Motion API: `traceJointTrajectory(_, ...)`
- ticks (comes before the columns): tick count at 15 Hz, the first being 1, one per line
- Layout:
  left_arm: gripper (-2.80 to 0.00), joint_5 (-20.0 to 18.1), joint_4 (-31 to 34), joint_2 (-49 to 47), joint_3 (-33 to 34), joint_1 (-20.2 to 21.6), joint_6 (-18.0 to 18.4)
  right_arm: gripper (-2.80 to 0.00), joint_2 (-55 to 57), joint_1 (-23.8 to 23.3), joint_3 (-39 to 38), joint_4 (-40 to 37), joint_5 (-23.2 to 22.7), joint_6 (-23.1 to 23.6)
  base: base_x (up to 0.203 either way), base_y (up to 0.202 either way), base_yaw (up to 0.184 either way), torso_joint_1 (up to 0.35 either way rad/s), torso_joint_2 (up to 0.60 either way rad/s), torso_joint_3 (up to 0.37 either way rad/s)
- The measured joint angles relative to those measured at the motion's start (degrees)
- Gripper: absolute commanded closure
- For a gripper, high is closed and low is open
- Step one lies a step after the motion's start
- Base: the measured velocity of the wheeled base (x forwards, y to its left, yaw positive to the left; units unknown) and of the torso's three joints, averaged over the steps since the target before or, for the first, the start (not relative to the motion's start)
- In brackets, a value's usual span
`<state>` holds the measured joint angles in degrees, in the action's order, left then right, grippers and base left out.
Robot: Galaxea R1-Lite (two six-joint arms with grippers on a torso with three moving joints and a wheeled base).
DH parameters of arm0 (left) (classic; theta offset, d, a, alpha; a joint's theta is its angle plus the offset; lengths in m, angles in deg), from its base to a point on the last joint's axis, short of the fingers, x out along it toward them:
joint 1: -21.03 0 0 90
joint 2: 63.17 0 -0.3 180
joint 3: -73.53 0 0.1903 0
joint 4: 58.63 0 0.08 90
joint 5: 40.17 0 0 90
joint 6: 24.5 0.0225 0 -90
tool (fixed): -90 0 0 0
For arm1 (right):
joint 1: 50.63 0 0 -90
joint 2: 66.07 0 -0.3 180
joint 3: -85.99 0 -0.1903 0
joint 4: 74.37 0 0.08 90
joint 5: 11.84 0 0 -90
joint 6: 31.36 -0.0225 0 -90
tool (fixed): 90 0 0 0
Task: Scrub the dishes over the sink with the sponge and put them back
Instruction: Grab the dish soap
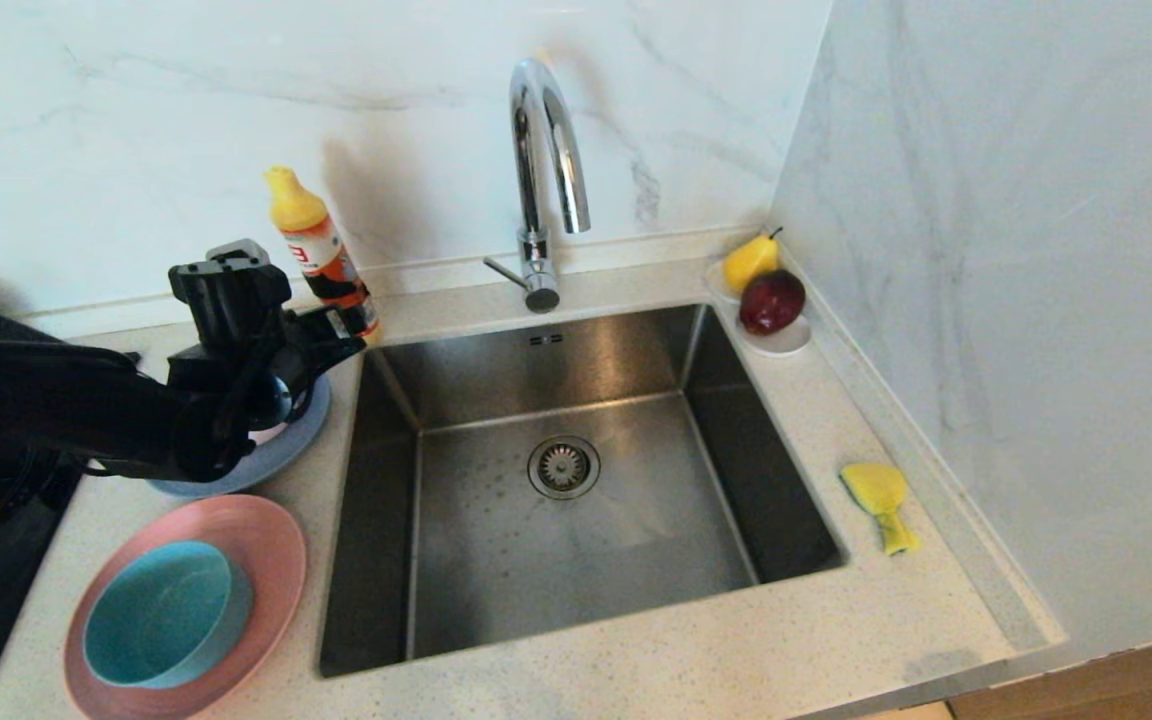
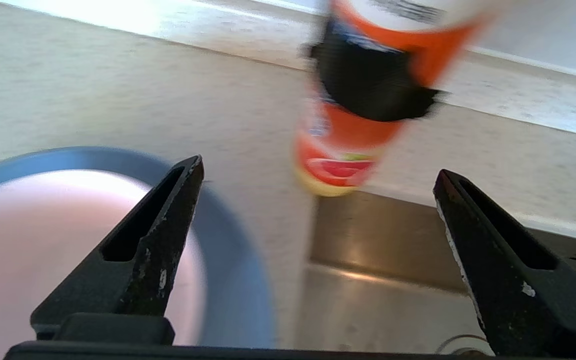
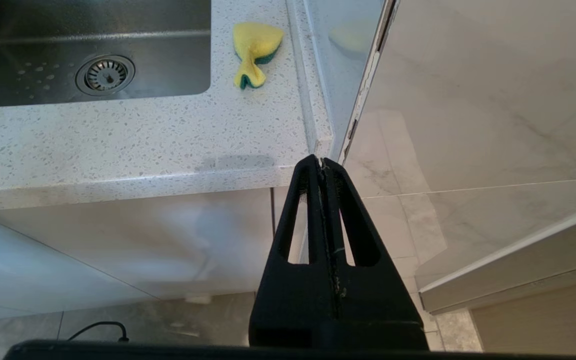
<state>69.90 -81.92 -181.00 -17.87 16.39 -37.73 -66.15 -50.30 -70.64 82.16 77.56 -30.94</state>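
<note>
Yellow foam with a green scouring face, the sponge point(image 1: 879, 503) lies on the speckled table point(image 1: 636, 650) to the right of the steel sink point(image 1: 576, 480), near the side wall and well apart from both claws; its long axis runs roughly front to back, the broad end toward the back wall and the narrow waisted tail toward the table's front edge. On the sink's other side, the left claw point(image 1: 331, 335) hovers over the grey-blue plate point(image 1: 286, 450), which carries the pale pink bowl point(image 2: 43, 240); its fingers point(image 2: 158, 240) stand wide apart and hold nothing. That black arm reaches in from the left, roughly level, the claw pointing toward the detergent bottle point(image 1: 321, 250) at the sink's back left corner. Nearer the front, the teal bowl point(image 1: 166, 615) sits in the pink plate point(image 1: 256, 540). The right claw point(image 3: 324, 165) hangs parked above table height, just off the table's front right corner, shut on nothing.
</note>
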Motion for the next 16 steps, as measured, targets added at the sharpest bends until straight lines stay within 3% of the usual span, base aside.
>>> traceJointTrajectory(7,-2.80,0.2,0.2,-4.6,-7.7,-1.0,1.8,0.00,0.0,0.0,0.0,0.0,0.0,0.0,0.000,0.000,0.000,0.000,0.00,0.000)
traceJointTrajectory(16,-2.80,3.2,0.0,-11.0,-17.6,-1.0,4.0,0.00,0.0,0.0,0.0,0.0,0.0,0.0,0.000,0.000,0.000,0.000,0.00,0.000)
